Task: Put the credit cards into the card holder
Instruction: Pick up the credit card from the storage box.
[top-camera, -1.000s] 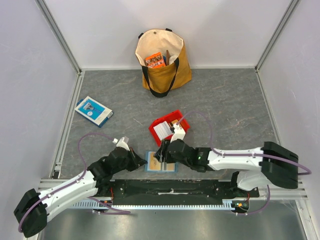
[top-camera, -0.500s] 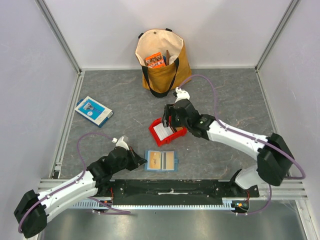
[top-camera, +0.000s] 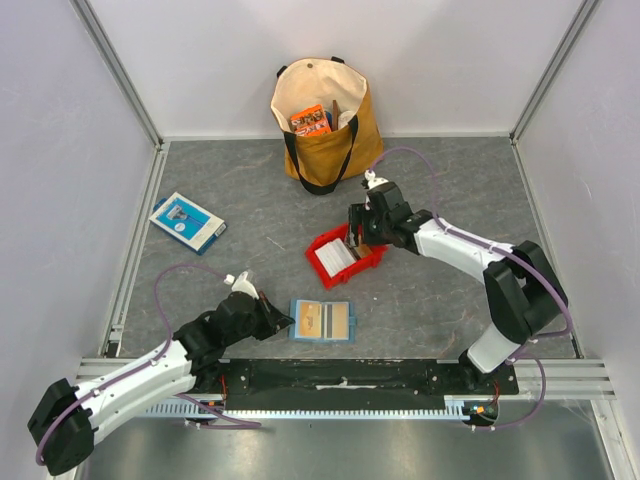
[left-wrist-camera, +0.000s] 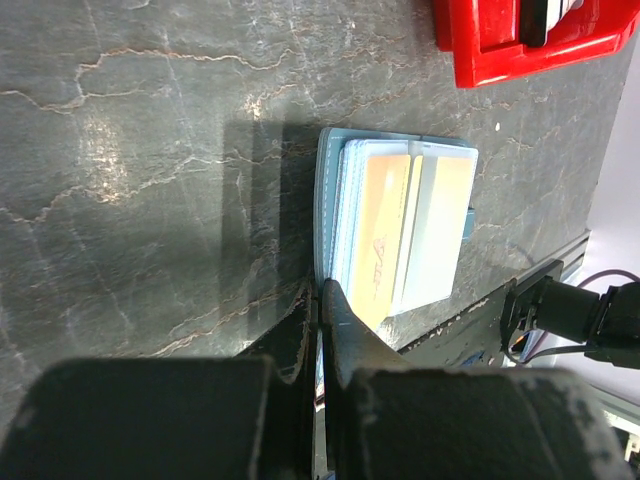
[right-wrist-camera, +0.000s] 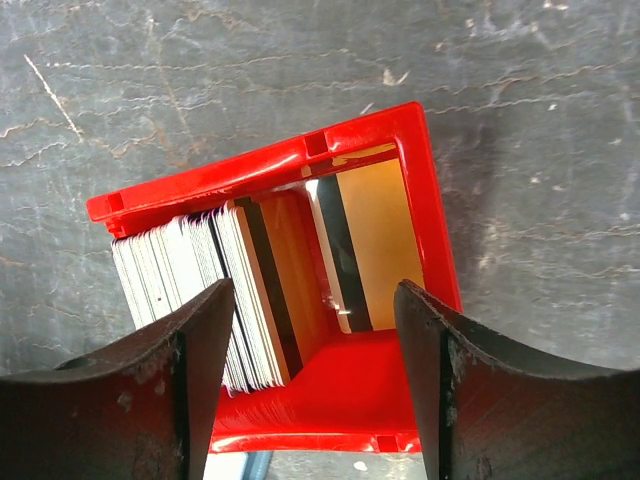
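The left arm lay low along the near-left of the table (top-camera: 450, 200), forearm stretched toward the middle, and the left gripper (left-wrist-camera: 322, 300) was clenched, its dark fingers pressed together with nothing visible between them. Its tips sat right at the left edge of the card holder (top-camera: 322, 322); whether they actually touched it could not be told. The card holder lay open and flat on the table close to the near edge, with tan cards tucked in its pockets. The right arm reached out from its base, bent at the elbow and angled back toward the centre, wrist tipped downward. The right gripper (right-wrist-camera: 312, 300) hung above the red bin (right-wrist-camera: 430, 220) with its fingers spread apart and empty, one on each side of the bin's inside. The credit cards (right-wrist-camera: 200, 270) stood on edge in a packed stack at one side of the bin, and a few more leaned apart from them. The bin sat just beyond the card holder, not touching it.
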